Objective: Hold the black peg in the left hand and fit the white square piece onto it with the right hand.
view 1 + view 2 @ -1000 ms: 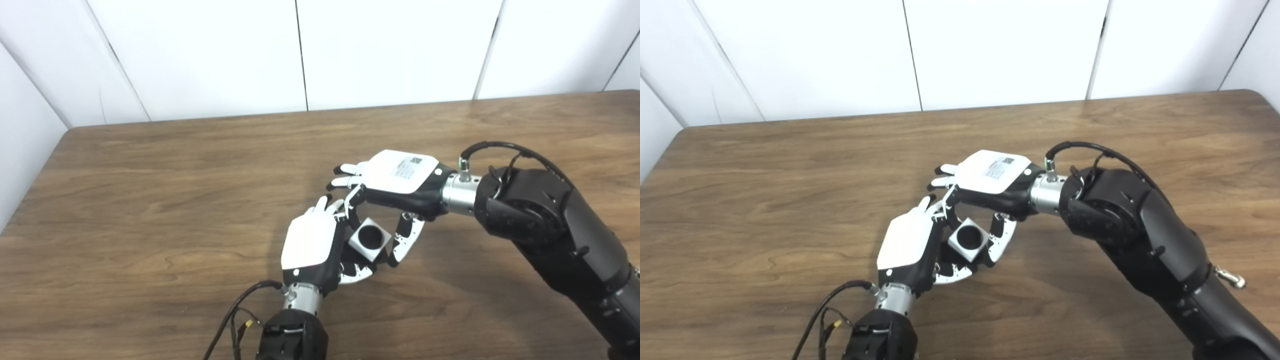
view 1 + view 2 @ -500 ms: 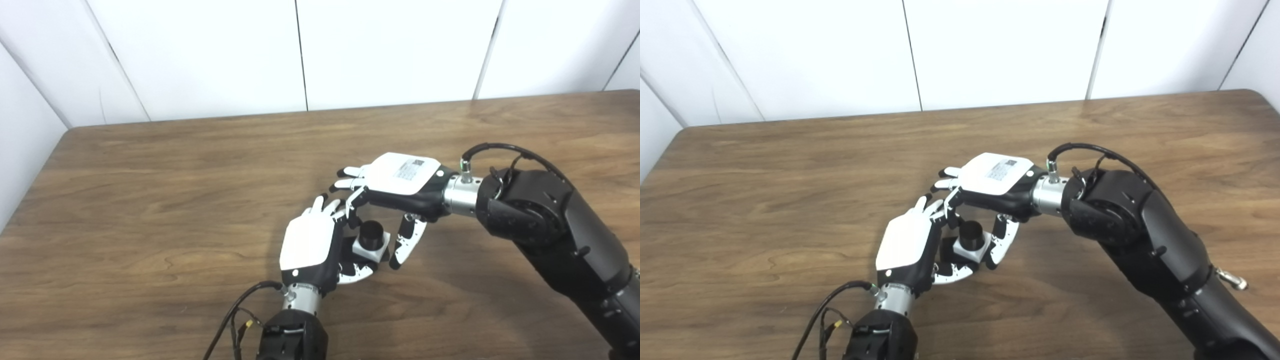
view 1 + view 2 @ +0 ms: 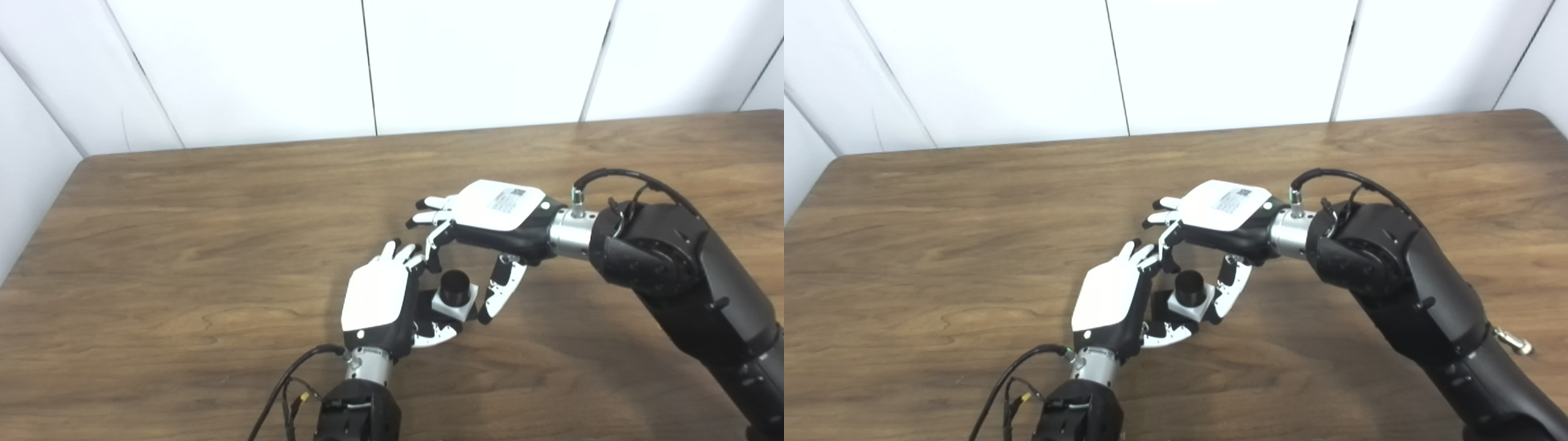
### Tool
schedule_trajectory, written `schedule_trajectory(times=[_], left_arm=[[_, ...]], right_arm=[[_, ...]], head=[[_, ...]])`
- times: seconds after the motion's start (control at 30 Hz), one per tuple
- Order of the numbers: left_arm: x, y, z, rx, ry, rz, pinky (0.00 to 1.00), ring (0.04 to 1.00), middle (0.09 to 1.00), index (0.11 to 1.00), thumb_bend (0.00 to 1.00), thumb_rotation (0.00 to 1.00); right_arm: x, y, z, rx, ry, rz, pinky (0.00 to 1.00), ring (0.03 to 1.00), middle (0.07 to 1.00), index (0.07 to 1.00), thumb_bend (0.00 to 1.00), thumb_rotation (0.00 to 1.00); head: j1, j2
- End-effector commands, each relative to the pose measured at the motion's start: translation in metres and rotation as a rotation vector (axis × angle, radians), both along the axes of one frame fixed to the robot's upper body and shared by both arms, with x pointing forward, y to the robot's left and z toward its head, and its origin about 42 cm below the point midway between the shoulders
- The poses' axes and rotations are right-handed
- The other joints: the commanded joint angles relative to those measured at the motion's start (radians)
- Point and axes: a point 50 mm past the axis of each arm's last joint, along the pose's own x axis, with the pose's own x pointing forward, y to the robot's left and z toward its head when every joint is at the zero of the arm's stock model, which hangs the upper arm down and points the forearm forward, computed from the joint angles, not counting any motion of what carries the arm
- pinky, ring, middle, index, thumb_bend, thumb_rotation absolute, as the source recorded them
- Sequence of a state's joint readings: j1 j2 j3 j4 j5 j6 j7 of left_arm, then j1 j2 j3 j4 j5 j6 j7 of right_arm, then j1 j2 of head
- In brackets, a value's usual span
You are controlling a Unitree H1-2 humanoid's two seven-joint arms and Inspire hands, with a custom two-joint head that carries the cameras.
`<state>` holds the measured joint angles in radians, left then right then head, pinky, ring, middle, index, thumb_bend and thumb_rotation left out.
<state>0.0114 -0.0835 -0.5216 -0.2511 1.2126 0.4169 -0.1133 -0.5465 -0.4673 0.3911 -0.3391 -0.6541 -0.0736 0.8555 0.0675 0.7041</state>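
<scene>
Left eye view shows the left hand (image 3: 376,300) near the middle of the wooden tabletop (image 3: 184,245), its white back turned up and its fingers curled around the lower part of the black peg (image 3: 455,284). The peg stands upright, and the white square piece (image 3: 454,304) sits around it, low on the shaft, with the peg's dark round top rising clear above the white face. Judging from that, the fit looks made or nearly made. How far down the piece has seated cannot be told, since the left hand's fingers hide what lies beneath it.

The right hand (image 3: 490,214) hovers just above and to the right, palm down, fingers spread apart. Its thumb (image 3: 499,295) hangs down close beside the right edge of the piece; whether it touches cannot be told. It appears to grip nothing.

Both parts look like small, stiff, light plastic, smooth enough to slip under a loose pinch. The square piece is best taken by two opposite flat sides, which give the fingers parallel faces. The peg is best held low on its shaft, leaving the top free
</scene>
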Motion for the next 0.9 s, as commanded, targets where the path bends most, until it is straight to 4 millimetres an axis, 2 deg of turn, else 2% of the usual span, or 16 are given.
schedule_trajectory(times=[0.0, 0.57, 0.87], left_arm=[[-0.001, -0.008, 0.011, -0.047, -0.064, 0.013, 0.88, 0.965, 0.894, 0.69, 0.78, 0.26], [0.003, 0.027, 0.016, -0.059, -0.062, 0.077, 0.89, 0.972, 0.908, 0.751, 0.82, 0.35], [0.0, 0.043, 0.021, -0.096, -0.07, 0.098, 0.88, 0.953, 0.91, 0.82, 0.89, 0.44]], right_arm=[[0.007, 0.002, 0.027, 0.047, -0.08, 0.0, 0.93, 1.0, 0.946, 0.65, 0.93, 0.26], [0.013, -0.016, 0.034, 0.11, -0.065, -0.066, 0.93, 1.0, 0.946, 0.662, 0.95, 0.29], [0.013, -0.027, 0.033, 0.132, -0.029, -0.114, 0.9, 1.0, 0.958, 0.746, 0.99, 0.35]], head=[[0.001, 0.001], [-0.005, -0.002], [-0.012, -0.004]])
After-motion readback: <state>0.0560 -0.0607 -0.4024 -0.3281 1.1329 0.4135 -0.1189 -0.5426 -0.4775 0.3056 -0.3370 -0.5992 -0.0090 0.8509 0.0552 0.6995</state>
